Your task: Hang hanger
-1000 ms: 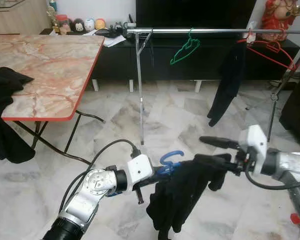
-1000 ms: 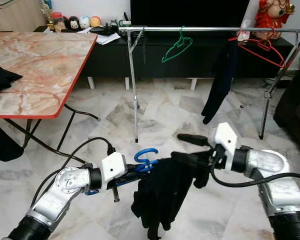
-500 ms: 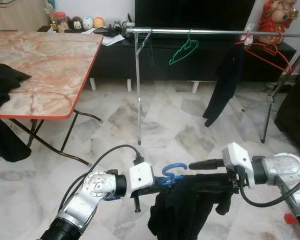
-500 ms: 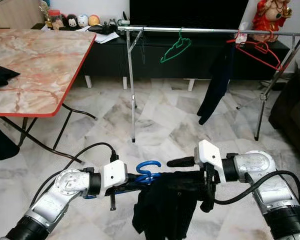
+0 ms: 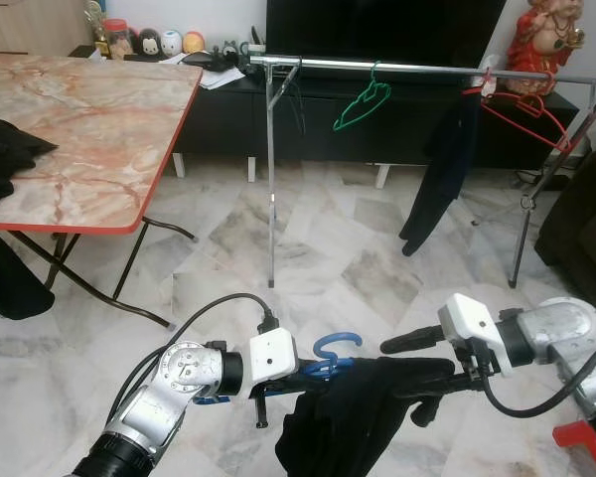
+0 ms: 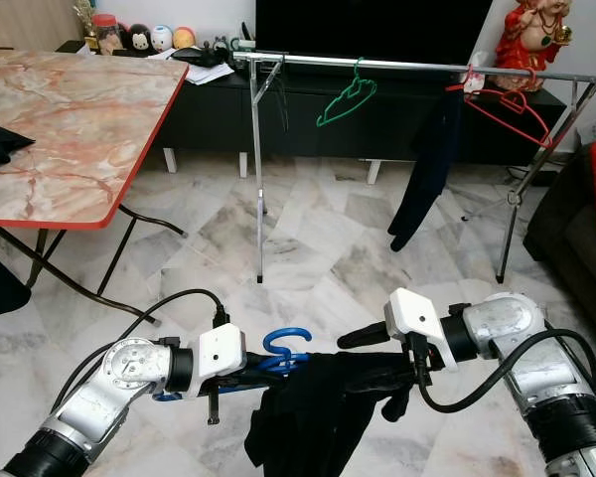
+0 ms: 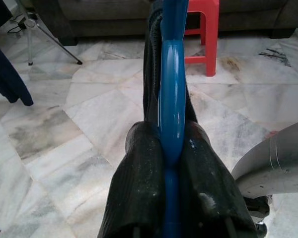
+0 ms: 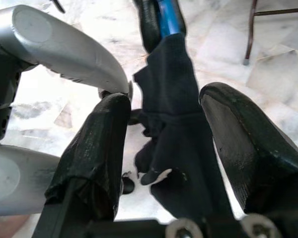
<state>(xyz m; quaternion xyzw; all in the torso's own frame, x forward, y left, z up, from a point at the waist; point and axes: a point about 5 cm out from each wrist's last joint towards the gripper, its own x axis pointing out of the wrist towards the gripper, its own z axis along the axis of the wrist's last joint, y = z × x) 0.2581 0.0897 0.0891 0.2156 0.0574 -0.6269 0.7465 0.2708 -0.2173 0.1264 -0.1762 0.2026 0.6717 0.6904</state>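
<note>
L hand (image 7: 171, 163) grips blue hanger (image 5: 336, 350); rack (image 5: 272, 179) ahead.

The black cloth (image 5: 353, 417) covers most of the blue hanger (image 5: 330, 350), so just its hook and a short bit of bar peek out. The bottom of the cloth is cut off by the picture's lower edge. The left gripper (image 7: 170, 148) hides part of the hanger where it squeezes it. Both right gripper (image 6: 372, 360) fingers are in plain view, open on either side of the cloth. The little toys (image 5: 159, 42) on the far shelf are too small to tell.
</note>
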